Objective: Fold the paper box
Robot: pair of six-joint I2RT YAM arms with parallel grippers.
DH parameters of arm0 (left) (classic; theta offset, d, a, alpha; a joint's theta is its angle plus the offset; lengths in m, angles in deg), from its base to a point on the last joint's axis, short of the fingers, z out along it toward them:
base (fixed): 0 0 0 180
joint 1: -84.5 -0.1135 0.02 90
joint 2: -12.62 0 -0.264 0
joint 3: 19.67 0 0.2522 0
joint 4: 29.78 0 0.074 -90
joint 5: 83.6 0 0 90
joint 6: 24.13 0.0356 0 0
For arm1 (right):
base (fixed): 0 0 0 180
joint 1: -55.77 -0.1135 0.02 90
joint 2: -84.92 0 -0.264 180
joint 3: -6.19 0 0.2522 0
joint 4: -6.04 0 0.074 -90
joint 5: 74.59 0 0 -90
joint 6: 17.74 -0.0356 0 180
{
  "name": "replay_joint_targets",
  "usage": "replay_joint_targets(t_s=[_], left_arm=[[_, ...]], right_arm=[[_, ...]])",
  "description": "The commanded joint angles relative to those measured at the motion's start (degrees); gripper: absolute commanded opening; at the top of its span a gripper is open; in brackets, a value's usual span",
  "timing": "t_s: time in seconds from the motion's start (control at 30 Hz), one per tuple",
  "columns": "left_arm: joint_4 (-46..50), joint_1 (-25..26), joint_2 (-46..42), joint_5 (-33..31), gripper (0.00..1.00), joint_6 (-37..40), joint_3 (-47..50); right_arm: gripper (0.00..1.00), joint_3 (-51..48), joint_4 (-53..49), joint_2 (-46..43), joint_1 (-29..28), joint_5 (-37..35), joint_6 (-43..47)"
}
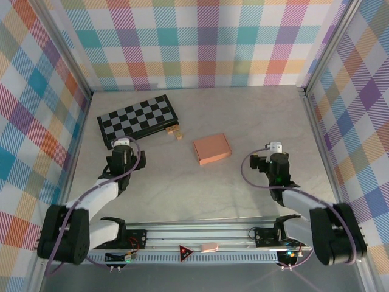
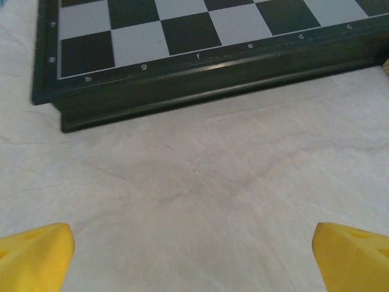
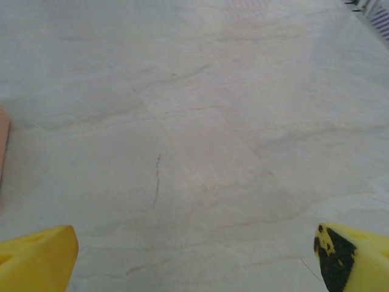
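Plaid walls [image 1: 206, 36] enclose a pale, veined desk [image 1: 200, 194]. The paper box [image 1: 213, 149] lies near the checkerboard [image 1: 138, 120], off its right end. Left tool [image 1: 124, 145] at its near edge and right tool [image 1: 275, 148] both gape wide, empty.

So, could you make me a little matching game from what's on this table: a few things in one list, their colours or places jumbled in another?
Things:
1. paper box
2. checkerboard
3. wooden block
4. left arm's fingers

Descriptions:
A. black and grey
B. yellow, spread apart
C. salmon-orange, mid-table
D. tan, by the board's corner

Pairs: 1-C, 2-A, 3-D, 4-B.
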Motion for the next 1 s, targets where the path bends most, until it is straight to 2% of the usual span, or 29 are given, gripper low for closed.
replay_joint_targets(t_s=[0.0,0.1,0.23,0.27,0.43,0.5,0.7,0.73,0.97], left_arm=[[-15.23,-2.42,6.0,7.46,1.0,1.25,0.07],[-18.65,-2.98,11.01,9.72,1.0,2.36,-2.39],[-20.55,-3.37,15.35,12.37,1.0,5.37,-5.17],[-21.25,-3.51,15.87,12.84,1.0,5.98,-5.16],[-36.6,-4.91,22.24,12.57,1.0,5.19,-0.36],[-35.82,-4.8,22.02,12.8,1.0,5.38,-0.22],[-36.05,-4.75,22.3,12.72,1.0,5.2,-0.49],[-36.0,-4.82,22.32,12.69,1.0,5.22,-0.49],[-36.02,-4.81,22.32,12.71,1.0,5.23,-0.49]], right_arm=[[0.99,3.81,10.4,4.94,1.51,6.75,2.22],[0.99,4.97,12.94,8.01,3.58,9.5,4.13],[0.99,3.64,18.77,10.98,7.82,13.99,2.12],[0.99,3.47,19.99,11.88,8.19,14.47,1.84],[0.99,3.05,26.12,17.92,8.47,14.65,1.75],[0.99,3.36,28.06,20.05,8.4,14.82,1.81],[0.99,11.2,12.94,20.48,8.97,14.08,0.72],[0.99,11.37,13.03,20.64,10.25,16.06,0.01],[0.99,11.07,13.39,20.41,10.28,15.92,0.16]])
